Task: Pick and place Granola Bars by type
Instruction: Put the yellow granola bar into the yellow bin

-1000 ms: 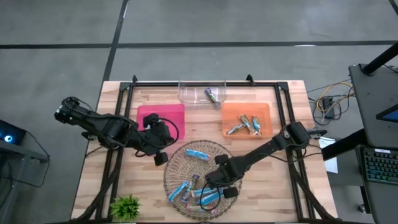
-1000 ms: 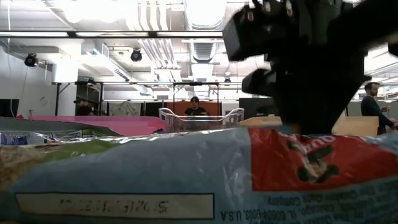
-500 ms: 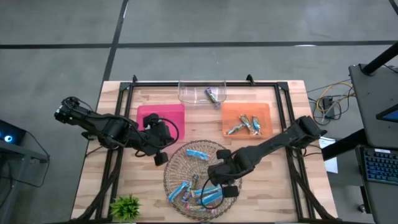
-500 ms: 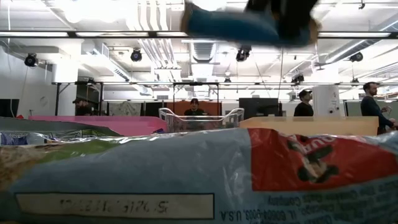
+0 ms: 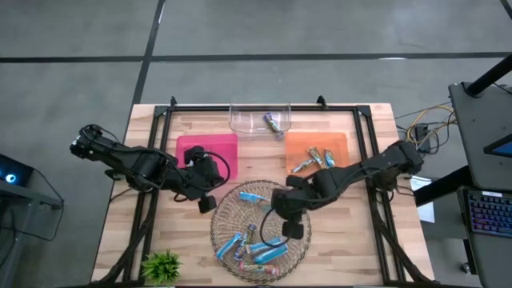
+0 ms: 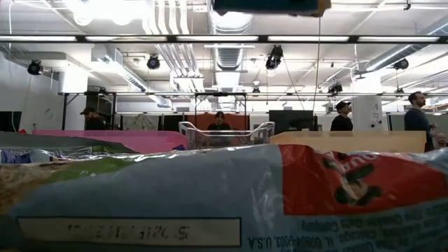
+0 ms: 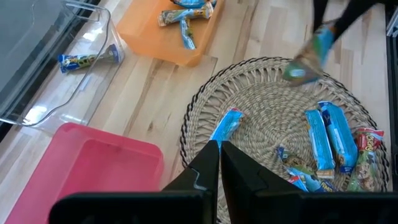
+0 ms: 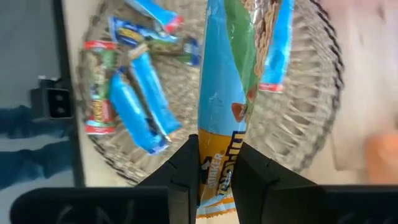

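Observation:
A round woven basket (image 5: 226,210) at the table's near middle holds several granola bars (image 5: 254,248), mostly blue. Above its far right part, my right gripper (image 5: 280,214) is shut on one blue-and-green bar (image 8: 231,68); that bar also shows blurred in the left wrist view (image 7: 308,57) and at the top of the low view (image 6: 269,5). My left gripper (image 7: 219,163) waits shut over the basket's left rim, by the pink tray (image 5: 206,150). The orange tray (image 5: 340,144) holds several bars (image 5: 316,160). The clear tray (image 5: 248,120) holds one bar (image 5: 274,122). My right gripper pinches the bar's one end (image 8: 217,163) between its two fingers (image 8: 186,165). The fingers slant steeply down from above and lie in line with the bar's length. The bar hangs below the fingers, lifted clear of the basket.
A small green plant (image 5: 162,264) stands at the near left corner. A bar wrapper (image 6: 210,196) lies right before the low camera and blocks the lower part of that view. Black frame rails (image 5: 264,107) run along the table's edges. People stand in the room beyond.
My right gripper has risen from the basket and moved toward the table's far edge, rolling as it went. The blue-and-green bar has come up with it and now hangs clear of the basket.

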You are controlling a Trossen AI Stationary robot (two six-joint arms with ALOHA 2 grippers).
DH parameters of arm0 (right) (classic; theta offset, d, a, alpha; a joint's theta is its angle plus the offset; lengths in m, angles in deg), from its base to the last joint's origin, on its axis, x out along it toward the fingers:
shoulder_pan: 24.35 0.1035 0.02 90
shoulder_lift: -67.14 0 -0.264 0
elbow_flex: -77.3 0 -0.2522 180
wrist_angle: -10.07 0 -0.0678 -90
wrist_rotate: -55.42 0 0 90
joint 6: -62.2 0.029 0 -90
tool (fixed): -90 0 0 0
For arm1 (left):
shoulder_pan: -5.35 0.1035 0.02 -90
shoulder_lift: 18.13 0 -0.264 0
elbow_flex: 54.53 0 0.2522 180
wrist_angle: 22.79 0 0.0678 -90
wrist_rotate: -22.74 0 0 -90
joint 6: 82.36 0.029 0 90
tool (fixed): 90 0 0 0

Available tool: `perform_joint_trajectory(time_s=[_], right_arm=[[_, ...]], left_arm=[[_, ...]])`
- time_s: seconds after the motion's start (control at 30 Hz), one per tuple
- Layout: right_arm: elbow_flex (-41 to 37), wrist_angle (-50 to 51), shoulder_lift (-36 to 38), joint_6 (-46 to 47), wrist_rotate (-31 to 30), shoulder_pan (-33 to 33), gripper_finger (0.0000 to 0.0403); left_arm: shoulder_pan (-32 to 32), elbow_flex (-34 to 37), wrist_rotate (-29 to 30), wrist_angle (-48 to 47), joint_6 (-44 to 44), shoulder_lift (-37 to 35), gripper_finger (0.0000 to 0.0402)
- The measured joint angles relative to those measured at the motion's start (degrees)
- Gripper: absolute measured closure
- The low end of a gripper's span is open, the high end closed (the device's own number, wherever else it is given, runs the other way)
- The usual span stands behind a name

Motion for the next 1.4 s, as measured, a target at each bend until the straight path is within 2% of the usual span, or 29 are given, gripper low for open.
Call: perform_joint_trajectory(time_s=[0.4,0.6,0.87,0.97,1.23,1.4], right_arm=[[-2.9,2.32,1.54,-1.48,-1.38,-8.41,0.0342],[-8.09,2.47,4.45,-1.67,-1.52,-13.3,0.0342],[-17.78,1.48,12.37,-1.07,-1.51,-19.61,0.034],[-22.39,0.66,16.77,1.65,-1.51,-21.96,0.034],[-36.45,-9.93,29.35,11.89,-1.53,-26.73,0.034],[-43.66,-15.78,34.43,19.9,-1.49,-28.26,0.0339]], left_arm=[[0.04,0.0,0.0,-0.09,-0.01,0.0,0.0401],[0.04,0.0,0.0,-0.12,-0.01,0.0,0.0401],[0.04,0.0,-0.02,-0.19,-0.03,0.0,0.0401],[0.04,0.0,-0.02,-0.22,-0.03,0.0,0.0401],[0.04,0.0,-0.02,-0.14,-0.03,0.0,0.0401],[0.04,0.0,-0.02,-0.09,-0.03,0.0,0.0401]])
